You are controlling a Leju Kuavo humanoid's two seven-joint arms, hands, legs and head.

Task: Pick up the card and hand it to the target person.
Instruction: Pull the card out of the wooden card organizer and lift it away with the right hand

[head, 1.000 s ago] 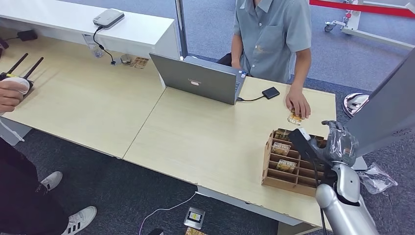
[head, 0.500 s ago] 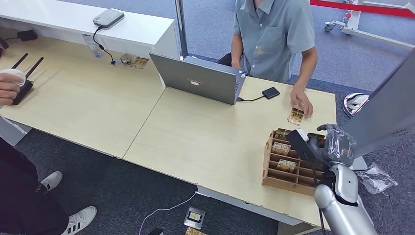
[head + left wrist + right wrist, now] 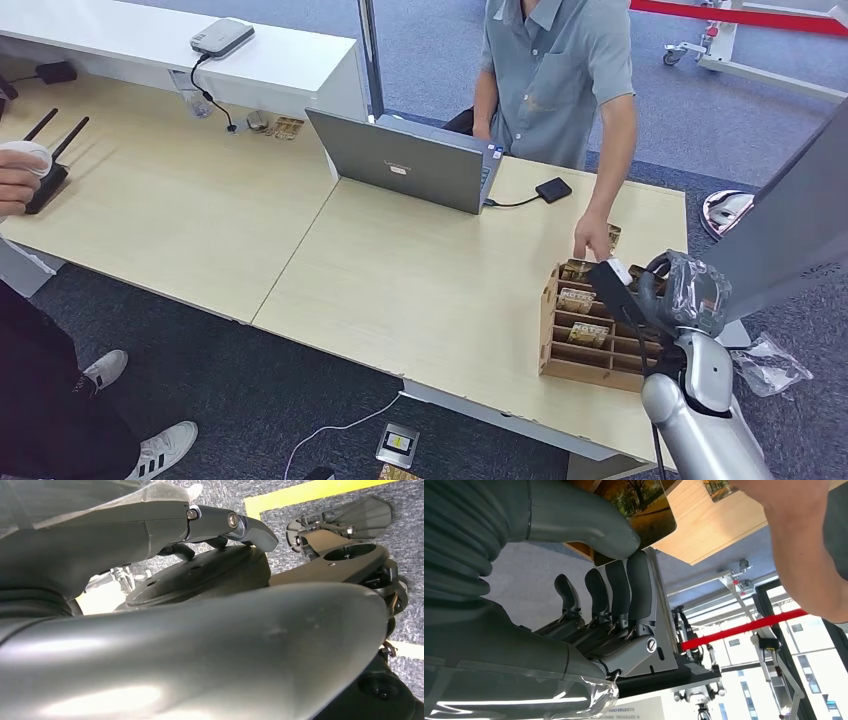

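My right hand [image 3: 680, 295] hovers over the far end of a wooden card organizer [image 3: 560, 355] at the table's right. In the right wrist view my thumb and fingers [image 3: 624, 580] pinch a card [image 3: 644, 502] printed with an autumn tree. The person in a grey shirt [image 3: 555, 70] stands across the table, and their hand [image 3: 590, 240] reaches down beside the organizer, close to my hand. Their forearm [image 3: 804, 540] is large in the right wrist view. My left hand [image 3: 200, 645] hangs over the floor with fingers extended, holding nothing.
A loose card [image 3: 613, 235] lies on the table [image 3: 420, 280] behind the person's hand. An open laptop [image 3: 410, 160] and a small black box [image 3: 553, 189] stand at the back. Another person's hand [image 3: 20, 180] holds a white thing at the left edge.
The person's hand left the loose card on the table and came toward the organizer and my right hand. My right hand shifted slightly.
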